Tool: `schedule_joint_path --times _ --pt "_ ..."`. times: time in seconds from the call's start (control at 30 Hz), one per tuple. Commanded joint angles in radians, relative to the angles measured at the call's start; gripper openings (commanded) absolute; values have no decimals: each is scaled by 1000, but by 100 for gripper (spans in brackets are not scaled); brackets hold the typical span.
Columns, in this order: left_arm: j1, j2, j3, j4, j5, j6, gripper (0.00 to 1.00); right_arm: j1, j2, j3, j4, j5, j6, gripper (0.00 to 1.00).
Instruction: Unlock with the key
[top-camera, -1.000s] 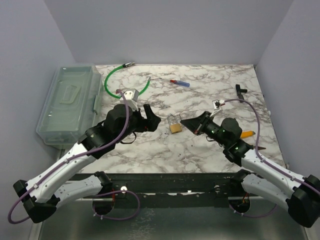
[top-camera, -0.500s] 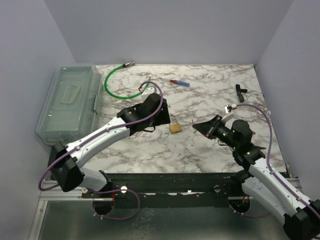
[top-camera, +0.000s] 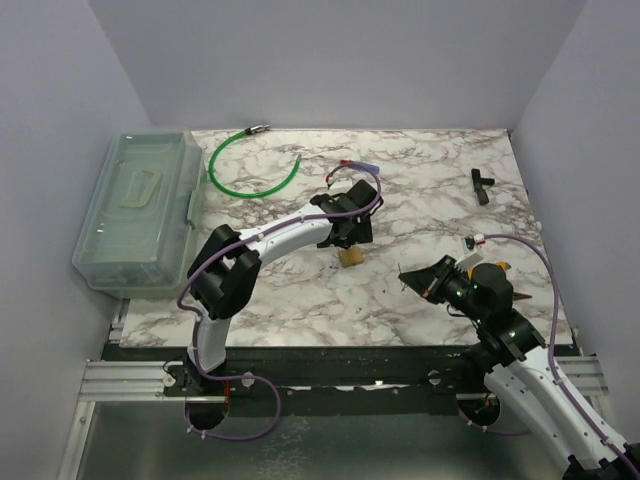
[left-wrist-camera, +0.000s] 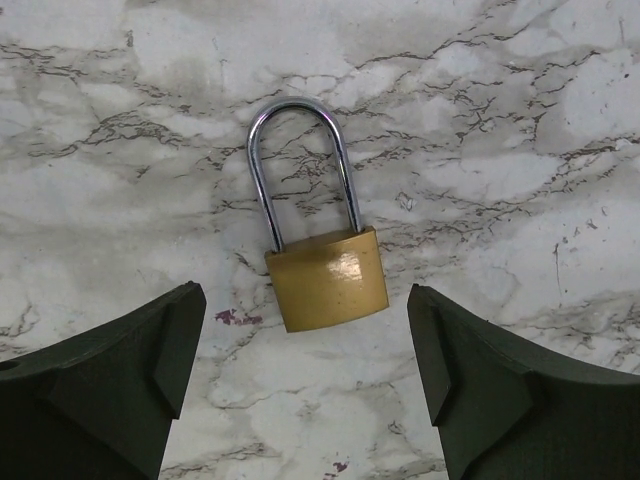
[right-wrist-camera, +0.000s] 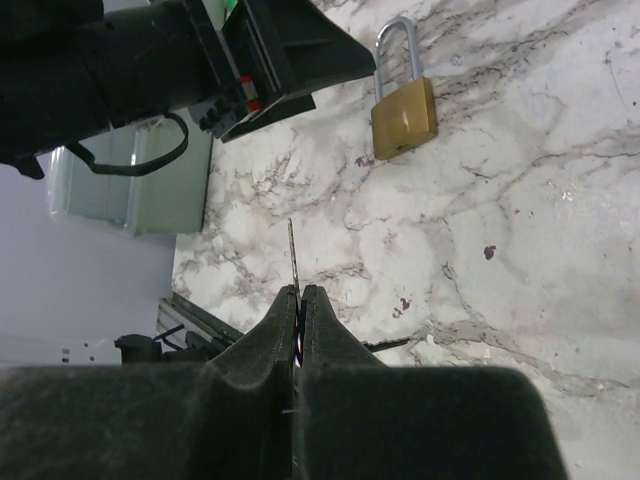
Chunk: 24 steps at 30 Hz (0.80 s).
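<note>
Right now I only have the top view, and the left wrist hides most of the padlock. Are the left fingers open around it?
Observer: Yes. In the left wrist view the left fingers are open, one on each side of the padlock, both clear of it.
Operator: Is the shackle shut?
Observer: It looks shut: both legs of the shackle run into the padlock.
Operator: Does the right arm have the key?
Observer: Yes. The right fingers are shut on the key, and its blade sticks out past the tips, seen edge-on.
</note>
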<state>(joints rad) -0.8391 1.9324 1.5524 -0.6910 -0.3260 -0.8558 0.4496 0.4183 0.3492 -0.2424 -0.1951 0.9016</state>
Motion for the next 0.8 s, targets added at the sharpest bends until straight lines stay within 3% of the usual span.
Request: schedule_joint_path --times 0.0,0.3,0.77 --pt "-4 78 73 -35 34 10 90 -7 -57 -21 -73 7 22 1" --pt "-3 161 87 -45 61 -45 89 -6 -97 -12 -125 4 -6 1" --pt "-11 279 157 -88 67 -91 75 -6 -149 -42 -130 -30 9 1"
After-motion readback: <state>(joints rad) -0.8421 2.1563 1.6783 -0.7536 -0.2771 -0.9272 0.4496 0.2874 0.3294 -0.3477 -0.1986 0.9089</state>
